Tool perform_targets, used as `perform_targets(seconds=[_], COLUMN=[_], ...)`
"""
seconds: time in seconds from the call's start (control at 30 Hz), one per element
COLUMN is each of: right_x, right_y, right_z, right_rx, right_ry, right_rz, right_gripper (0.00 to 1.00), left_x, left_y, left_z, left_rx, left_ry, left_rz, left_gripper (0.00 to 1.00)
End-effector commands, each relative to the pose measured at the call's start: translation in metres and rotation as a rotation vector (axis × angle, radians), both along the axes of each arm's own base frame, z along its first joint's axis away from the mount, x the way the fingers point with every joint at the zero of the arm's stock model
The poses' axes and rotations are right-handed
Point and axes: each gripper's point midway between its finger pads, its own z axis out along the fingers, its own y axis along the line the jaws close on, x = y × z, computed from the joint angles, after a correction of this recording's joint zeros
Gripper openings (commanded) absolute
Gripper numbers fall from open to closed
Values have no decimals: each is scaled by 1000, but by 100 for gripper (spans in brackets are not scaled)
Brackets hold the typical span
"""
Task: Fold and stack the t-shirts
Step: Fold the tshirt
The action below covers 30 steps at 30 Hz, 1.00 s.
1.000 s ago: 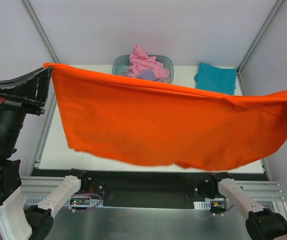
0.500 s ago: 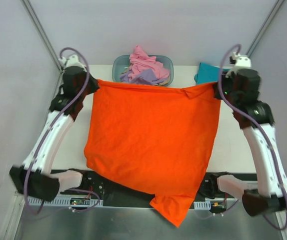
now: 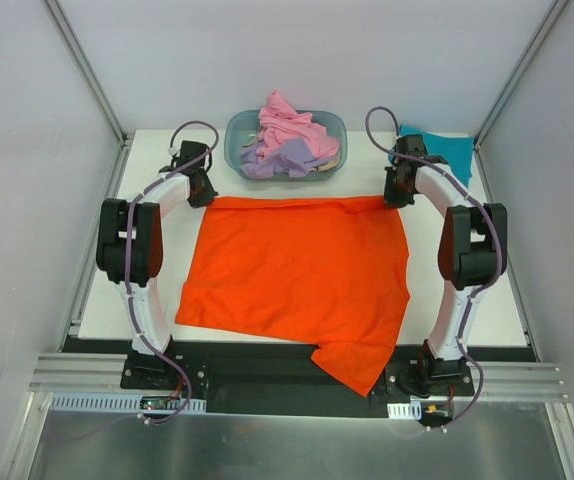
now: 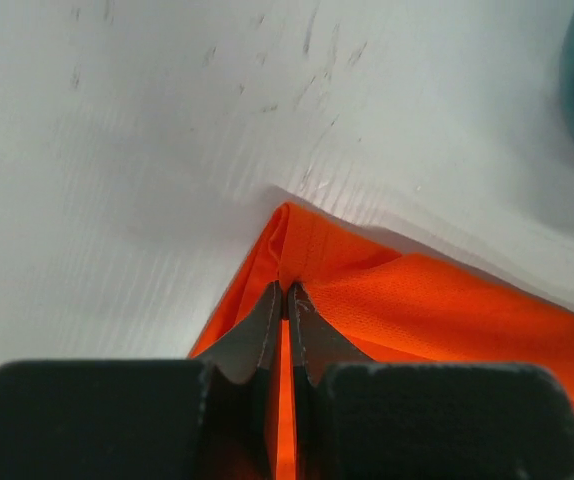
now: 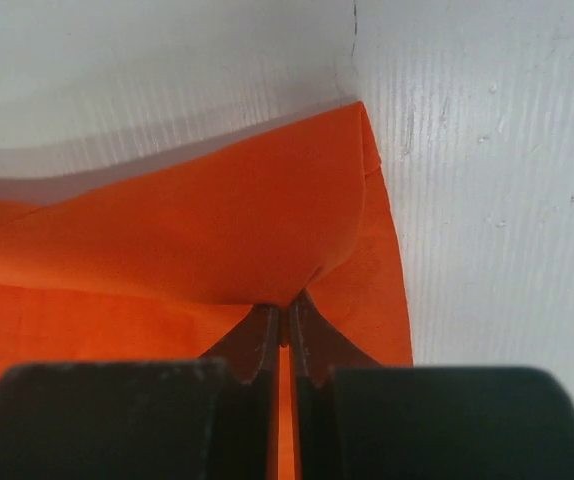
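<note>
The orange t-shirt (image 3: 297, 270) lies spread flat over the white table, its near part hanging over the front edge. My left gripper (image 3: 203, 192) is shut on its far left corner (image 4: 292, 235), down at the table. My right gripper (image 3: 395, 192) pinches the far right corner (image 5: 357, 180) the same way. In both wrist views the jaws are pressed together with orange cloth between them. A teal t-shirt (image 3: 445, 152) lies folded at the far right corner. Pink (image 3: 289, 122) and lavender (image 3: 289, 155) t-shirts are heaped in the tub.
A translucent blue-grey oval tub (image 3: 239, 128) stands at the back middle of the table (image 3: 185, 303), just beyond the orange cloth's far edge. Grey walls and slanted frame posts close in the left, right and back sides.
Both arms swung the orange t-shirt from held high near the camera down and away onto the table, where it now lies spread. Both grippers stayed shut on its corners.
</note>
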Motion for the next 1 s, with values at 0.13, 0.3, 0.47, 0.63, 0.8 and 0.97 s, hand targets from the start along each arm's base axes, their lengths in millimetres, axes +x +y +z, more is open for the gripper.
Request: perform_targets(seconds=[0.13, 0.3, 0.47, 0.63, 0.8, 0.97], right_x=[-3, -62, -125, -179, -206, -217], right_y=[20, 32, 36, 42, 33, 35], right_z=[45, 60, 56, 43, 27, 16], right_rx=[156, 249, 266, 233, 152, 150], right_ry=[-46, 23, 149, 269, 335, 385], right_rz=[11, 6, -21, -10, -42, -39], right_gripper=[1, 1, 2, 3, 3, 5], left_x=[21, -2, -35, -64, -92, -108], left_y=[-3, -2, -1, 3, 24, 25], left_z=[41, 56, 58, 45, 36, 26], left_rx=[-28, -43, -55, -53, 22, 22], left_ry=[-115, -129, -118, -66, 2, 63], left_rz=[-12, -19, -14, -11, 76, 83], left_gripper=[0, 0, 0, 0, 0, 0])
